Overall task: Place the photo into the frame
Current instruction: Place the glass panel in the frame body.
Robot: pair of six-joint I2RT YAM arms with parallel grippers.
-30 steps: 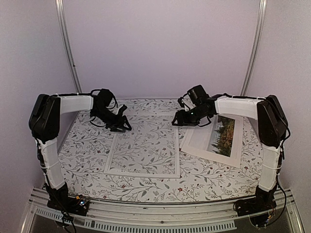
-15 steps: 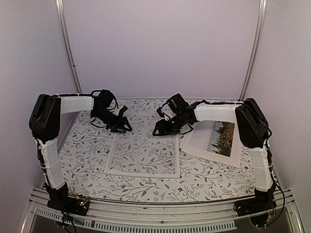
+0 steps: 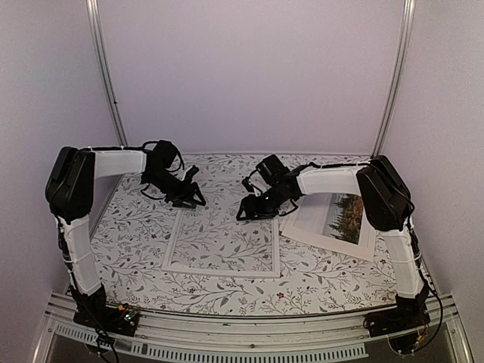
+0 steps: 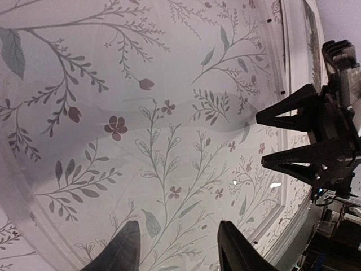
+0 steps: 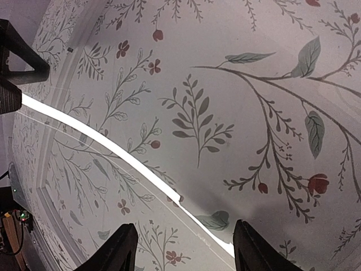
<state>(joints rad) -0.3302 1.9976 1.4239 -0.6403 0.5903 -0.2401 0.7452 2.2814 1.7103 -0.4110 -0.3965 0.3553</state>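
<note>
readable text: none anywhere, honestly
photo (image 3: 333, 223): just a landscape print with a white border, no caption I can read
frame (image 3: 219, 270): plain white, no lettering
tablecloth (image 3: 318, 283): flowers and leaves only, no words

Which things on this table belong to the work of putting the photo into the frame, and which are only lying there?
For the job:
- photo
- frame
- left claw and right claw, both open and holding nothing

Only lying there:
- flowered tablecloth, under everything
</note>
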